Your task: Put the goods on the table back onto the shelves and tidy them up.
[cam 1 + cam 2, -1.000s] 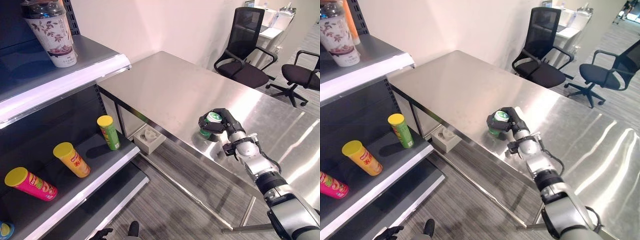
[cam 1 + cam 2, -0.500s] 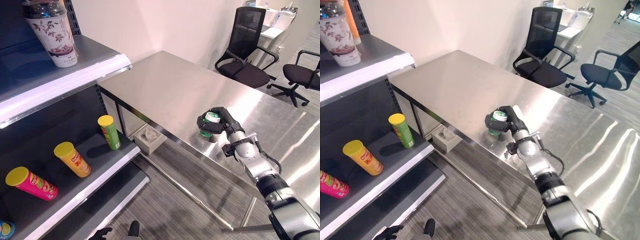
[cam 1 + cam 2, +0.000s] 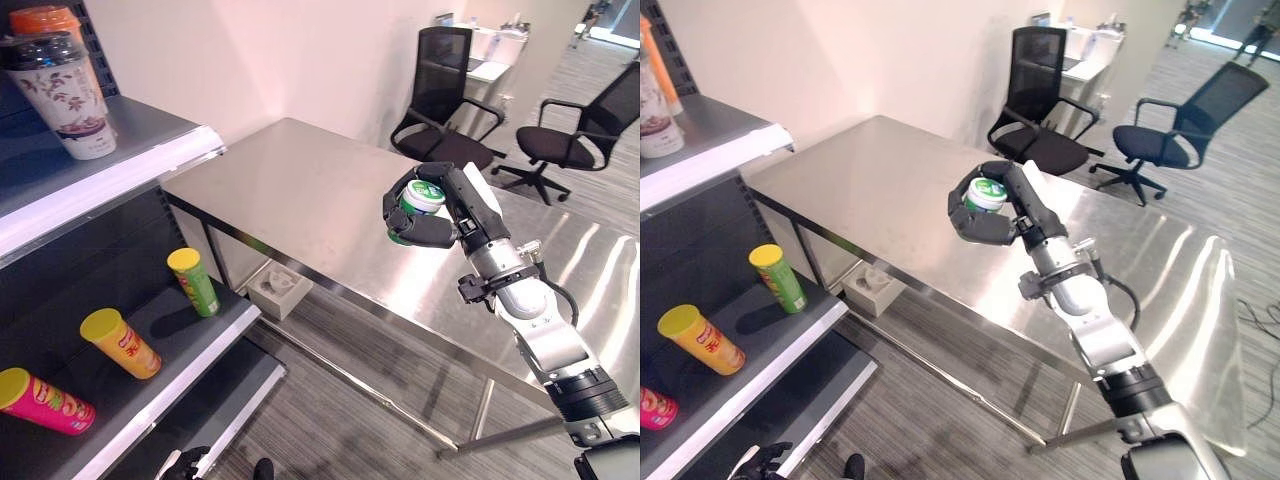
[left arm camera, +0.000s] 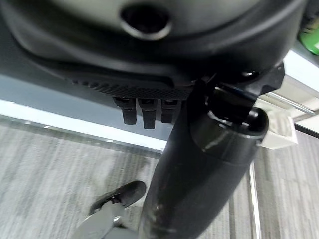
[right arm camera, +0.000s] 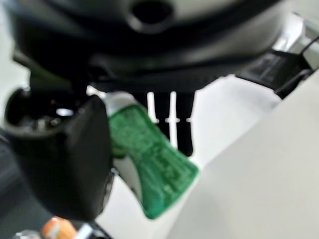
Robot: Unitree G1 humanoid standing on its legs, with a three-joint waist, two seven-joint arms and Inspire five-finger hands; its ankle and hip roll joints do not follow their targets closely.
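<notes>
Green tub (image 3: 414, 207) with white lid, lower part hidden by dark fingers (image 3: 425, 229); right hand (image 3: 455, 205) curls round it, held up clear above the steel bench (image 3: 300, 200). Shelf (image 3: 150, 330) holds three cylindrical cans: green (image 3: 193, 281), yellow (image 3: 120, 342) and pink (image 3: 40, 400) upright, pink cut off at edge.
</notes>
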